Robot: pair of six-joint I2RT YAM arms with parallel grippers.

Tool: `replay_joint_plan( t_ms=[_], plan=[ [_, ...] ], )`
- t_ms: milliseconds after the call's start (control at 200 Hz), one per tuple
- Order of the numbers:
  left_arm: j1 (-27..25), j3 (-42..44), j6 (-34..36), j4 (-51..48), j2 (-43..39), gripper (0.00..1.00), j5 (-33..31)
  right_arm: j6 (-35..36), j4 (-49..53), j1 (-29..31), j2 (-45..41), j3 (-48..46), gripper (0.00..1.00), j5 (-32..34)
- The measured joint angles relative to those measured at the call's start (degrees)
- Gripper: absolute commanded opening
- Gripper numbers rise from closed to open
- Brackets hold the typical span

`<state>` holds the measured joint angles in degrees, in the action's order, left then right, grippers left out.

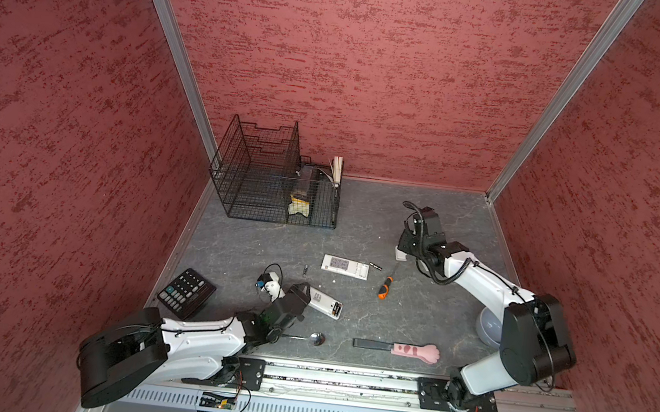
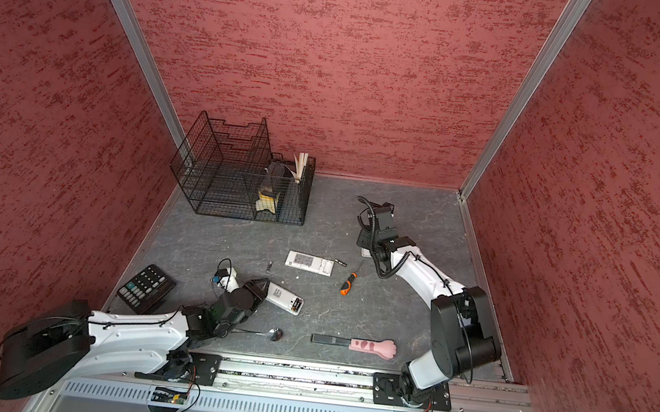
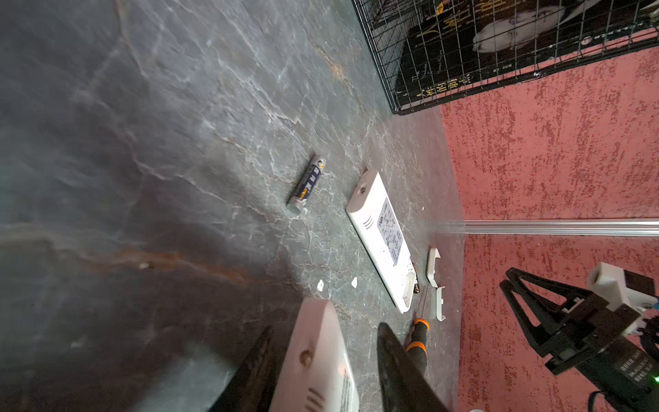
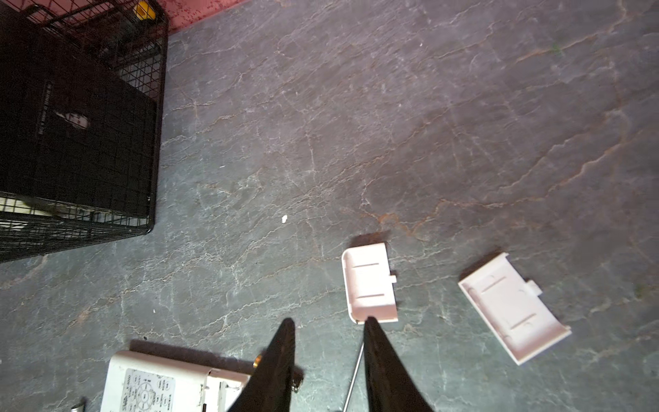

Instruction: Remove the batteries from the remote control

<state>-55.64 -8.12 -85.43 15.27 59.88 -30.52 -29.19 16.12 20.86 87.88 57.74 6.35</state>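
Two white remotes lie face down on the grey floor. The near remote [image 1: 324,301] [image 3: 317,360] sits between the jaws of my left gripper [image 3: 325,328], which is open, with a gap at one finger. Batteries [image 1: 337,310] show in its uncovered end. The far remote [image 1: 345,266] [image 4: 160,385] has an uncovered compartment. One loose battery [image 3: 307,184] [image 1: 305,270] lies left of it and another [image 1: 375,266] by its right end. My right gripper [image 4: 330,320] hangs open and holds nothing, its tips near a white battery cover [image 4: 371,281].
A second cover [image 4: 513,306] lies beside the first. An orange-and-black screwdriver [image 1: 385,288] lies right of the far remote. A wire basket [image 1: 272,184] stands at the back left, and a calculator [image 1: 186,292] at the left. A spoon [image 1: 312,338] and a pink paw tool [image 1: 415,352] lie near the front.
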Motion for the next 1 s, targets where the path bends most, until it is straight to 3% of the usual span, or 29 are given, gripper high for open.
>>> replay_joint_plan(
  t_ms=[306,476,656,997],
  plan=[
    [0.00,0.46,-2.23,-11.13,-4.83,0.48,-0.31,-1.01,0.46,3.04,-3.17,-0.83,0.34,0.11],
    [0.37,-0.04,-1.90,-16.76,-6.56,0.40,0.02,-2.08,2.54,7.78,-7.45,-2.32,0.16,0.24],
    [6.03,-2.36,3.13,-19.06,-6.75,0.25,4.90,-4.15,5.75,18.45,-12.48,-4.00,0.00,-0.17],
    [18.93,-7.52,14.29,-20.46,-7.28,0.23,18.43,-13.22,8.57,38.60,-13.29,-10.45,0.00,-2.97]
  ],
)
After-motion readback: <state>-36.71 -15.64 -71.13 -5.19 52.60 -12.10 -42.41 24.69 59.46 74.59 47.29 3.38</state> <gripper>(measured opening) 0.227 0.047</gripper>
